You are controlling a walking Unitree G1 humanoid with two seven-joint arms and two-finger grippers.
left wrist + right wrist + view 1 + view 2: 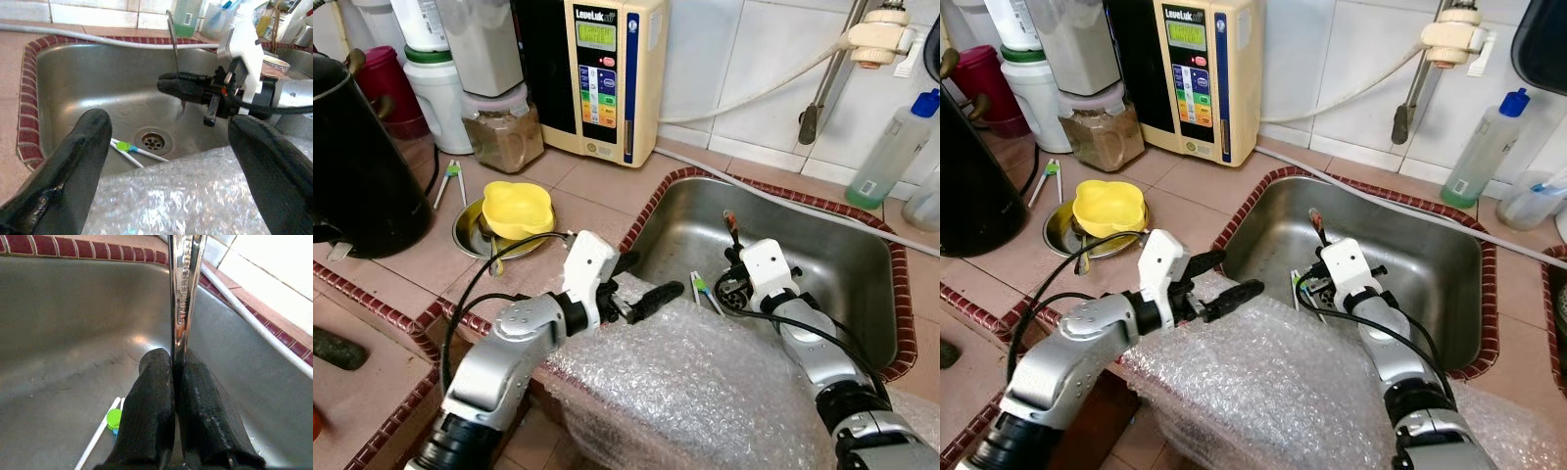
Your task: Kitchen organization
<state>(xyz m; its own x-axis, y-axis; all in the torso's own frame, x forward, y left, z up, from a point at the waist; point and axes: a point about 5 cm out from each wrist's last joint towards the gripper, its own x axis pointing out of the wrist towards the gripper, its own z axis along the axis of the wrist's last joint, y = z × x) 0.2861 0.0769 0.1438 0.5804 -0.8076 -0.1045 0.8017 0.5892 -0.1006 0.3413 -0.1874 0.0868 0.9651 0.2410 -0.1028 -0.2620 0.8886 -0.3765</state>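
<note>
slip risk first: my right claw (1320, 238) pinches a steel utensil (182, 289) upright over the sink (862, 255), thin handle between the pads. left claw (636, 284) hangs open above bubble wrap (695, 382); chopsticks (134, 151) lie near the drain.

The right gripper (173, 382) reaches into the sink (842, 245), fingers clamped on a metal utensil (183, 284). The left gripper (641, 284) hovers at the sink's front-left rim, fingers spread apart.

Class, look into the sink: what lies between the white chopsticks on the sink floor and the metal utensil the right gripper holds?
The drain sits between the white chopsticks and the utensil clamped in the right gripper, seen from the left wrist.
</note>
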